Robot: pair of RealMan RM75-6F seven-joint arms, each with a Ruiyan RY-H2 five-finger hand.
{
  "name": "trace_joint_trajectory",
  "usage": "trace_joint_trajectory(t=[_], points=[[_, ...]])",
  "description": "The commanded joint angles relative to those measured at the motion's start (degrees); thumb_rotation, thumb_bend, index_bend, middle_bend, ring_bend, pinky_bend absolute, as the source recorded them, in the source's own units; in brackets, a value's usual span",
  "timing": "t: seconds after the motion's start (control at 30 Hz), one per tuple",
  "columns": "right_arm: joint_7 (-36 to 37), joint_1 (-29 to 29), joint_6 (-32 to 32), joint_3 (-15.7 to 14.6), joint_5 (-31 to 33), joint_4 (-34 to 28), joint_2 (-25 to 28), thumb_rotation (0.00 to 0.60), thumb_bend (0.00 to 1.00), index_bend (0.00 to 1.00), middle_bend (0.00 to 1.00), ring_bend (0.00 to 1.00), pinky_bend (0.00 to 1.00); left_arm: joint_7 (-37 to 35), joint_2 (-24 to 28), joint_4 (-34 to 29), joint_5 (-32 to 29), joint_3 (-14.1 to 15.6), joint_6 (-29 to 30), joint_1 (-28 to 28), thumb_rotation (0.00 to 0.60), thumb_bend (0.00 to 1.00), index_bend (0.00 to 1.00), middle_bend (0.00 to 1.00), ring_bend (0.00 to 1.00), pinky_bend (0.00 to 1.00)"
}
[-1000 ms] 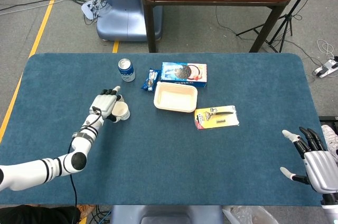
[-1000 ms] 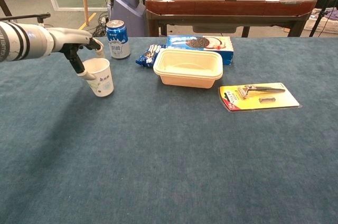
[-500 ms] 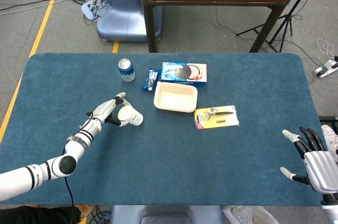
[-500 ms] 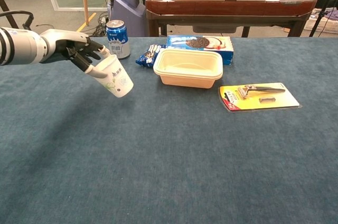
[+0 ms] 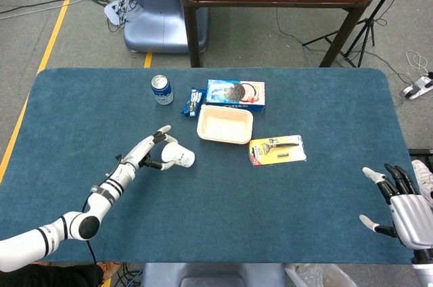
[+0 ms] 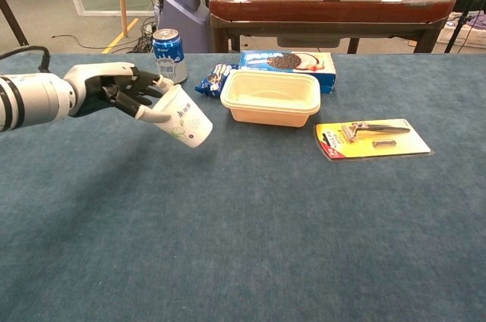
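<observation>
Left hand held a white paper cup by its rim, thumb and fingers spread over the outside; the cup was tipped far over, mouth toward the hand, base pointing right toward the tray. In the head view the same hand and cup sat over the blue table, left of centre, cup clear of the other items. Whether the cup touched the cloth or hung just above it could not be told. Near it: a cream plastic tray to the right, a blue drink can standing upright behind the hand, a small blue snack pack between can and tray, and a blue cookie box lying flat behind the tray, just beside it. A razor on a yellow card lay flat right of the tray. Right hand showed only in the head view, at the table's near right corner, fingers apart, holding nothing, well apart from everything.
</observation>
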Motion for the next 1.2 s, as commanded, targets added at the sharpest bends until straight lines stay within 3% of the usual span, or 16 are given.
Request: trace_joint_trajectory(t=[0.03, 0.17, 0.43, 0.63, 0.73, 0.87, 1.03, 1.2], points=[[0.2, -0.1, 0.0, 0.0, 0.1, 0.0, -0.1, 0.600, 0.11, 0.17, 0.24, 0.02, 0.00, -3.7, -2.2, 2.8, 4.7, 1.2, 1.7, 1.1, 0.600, 0.23, 0.32, 0.00, 0.00, 0.00], [0.2, -0.2, 0.2, -0.1, 0.0, 0.1, -0.1, 0.600, 0.11, 0.17, 0.24, 0.02, 0.00, -6.5, -3.4, 5.4, 9.0, 2.8, 3.2, 1.3, 0.600, 0.23, 0.32, 0.00, 0.00, 0.00], [0.3, -0.2, 0.1, -0.1, -0.1, 0.2, -0.3, 0.600, 0.11, 0.17, 0.24, 0.02, 0.00, -8.5, -2.4, 7.6, 10.9, 4.7, 2.9, 0.9, 0.600, 0.23, 0.28, 0.00, 0.00, 0.00], [0.2, 0.0, -0.1, 0.0, -0.4, 0.2, -0.5, 0.600, 0.11, 0.17, 0.24, 0.02, 0.00, -4.7, 0.4, 7.8, 10.5, 6.7, 1.8, 0.4, 0.600, 0.23, 0.12, 0.00, 0.00, 0.00], [0.2, 0.1, -0.3, 0.0, -0.4, 0.2, -0.5, 0.600, 0.11, 0.17, 0.24, 0.02, 0.00, 1.2, 2.6, 7.1, 10.0, 7.8, 2.3, -0.1, 0.600, 0.23, 0.04, 0.00, 0.00, 0.00], [0.2, 0.3, -0.7, 0.1, -0.3, 0.2, -0.6, 0.600, 0.11, 0.17, 0.24, 0.02, 0.00, 8.3, 4.8, 4.2, 8.1, 8.1, 4.5, -0.3, 0.600, 0.23, 0.03, 0.00, 0.00, 0.00], [0.3, 0.6, -1.1, 0.1, -0.2, 0.5, -0.9, 0.600, 0.11, 0.17, 0.24, 0.02, 0.00, 22.2, 6.0, 1.0, 4.0, 9.4, 6.9, -2.1, 0.600, 0.23, 0.15, 0.00, 0.00, 0.00], [0.5, 0.6, -1.4, 0.1, 0.3, 0.7, -1.0, 0.600, 0.11, 0.17, 0.24, 0.02, 0.00, 38.1, 5.1, -3.4, -3.5, 10.5, 10.8, -4.5, 0.600, 0.23, 0.16, 0.00, 0.00, 0.00]])
